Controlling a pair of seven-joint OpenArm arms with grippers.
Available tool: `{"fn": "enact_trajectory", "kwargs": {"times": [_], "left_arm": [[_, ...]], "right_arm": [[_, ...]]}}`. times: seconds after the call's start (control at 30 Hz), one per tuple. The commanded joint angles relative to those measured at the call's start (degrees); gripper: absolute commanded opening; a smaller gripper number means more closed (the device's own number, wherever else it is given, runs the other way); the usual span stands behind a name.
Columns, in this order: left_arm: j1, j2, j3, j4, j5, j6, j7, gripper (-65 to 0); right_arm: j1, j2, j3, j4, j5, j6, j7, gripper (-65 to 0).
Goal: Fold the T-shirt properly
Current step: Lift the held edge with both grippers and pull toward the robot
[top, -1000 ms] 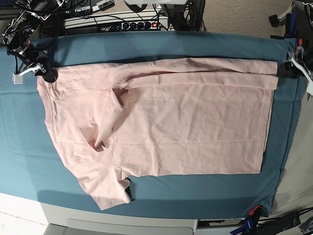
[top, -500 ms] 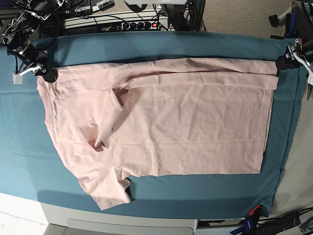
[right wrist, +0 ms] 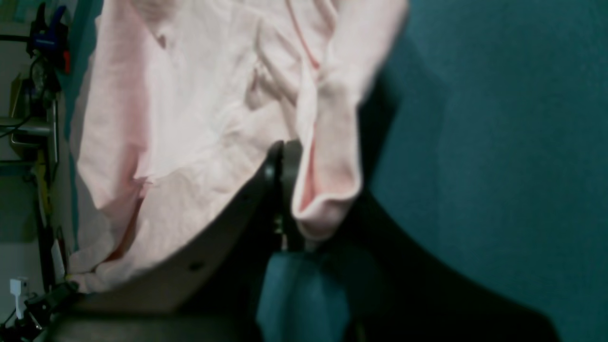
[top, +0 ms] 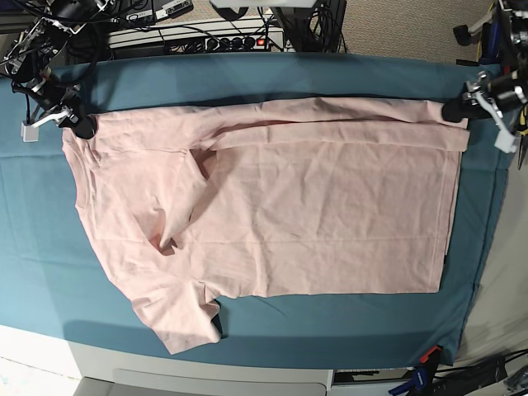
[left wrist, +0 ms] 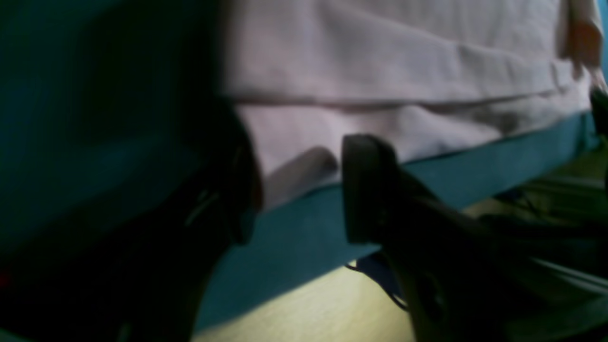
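Two grippers work the far edge of a pale pink T-shirt (top: pixel 272 206) spread on a teal table cloth (top: pixel 247 78): the right gripper (right wrist: pixel 284 190) is pinched closed on a rolled bit of fabric at the shoulder end, while the left gripper (left wrist: pixel 297 190) stands with its jaws wide, nothing between them, at the hem corner just above the cloth's edge. The shirt lies flat across the middle of the table, neck toward the right arm's side, one sleeve trailing toward the near edge, and a narrow strip along the far side is already turned over. To do this step well, the open jaws likely need to close squarely on the hem corner, taking both layers, so the two ends lift evenly and the fold line stays straight. The base view shows the whole garment and both arms at its corners; only the wrist views reveal the pinched fabric on one side and the empty gap on the other.
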Motion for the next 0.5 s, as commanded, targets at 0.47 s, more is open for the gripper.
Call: {"fn": "enact_trajectory", "kwargs": {"times": [0.47], "left_arm": [[-0.98, -0.31, 0.81, 0.35, 1.05, -0.50, 1.09, -61.5]], "right_arm": [[0.33, 1.36, 0.15, 0.74, 1.57, 0.44, 0.59, -64.3]]}}
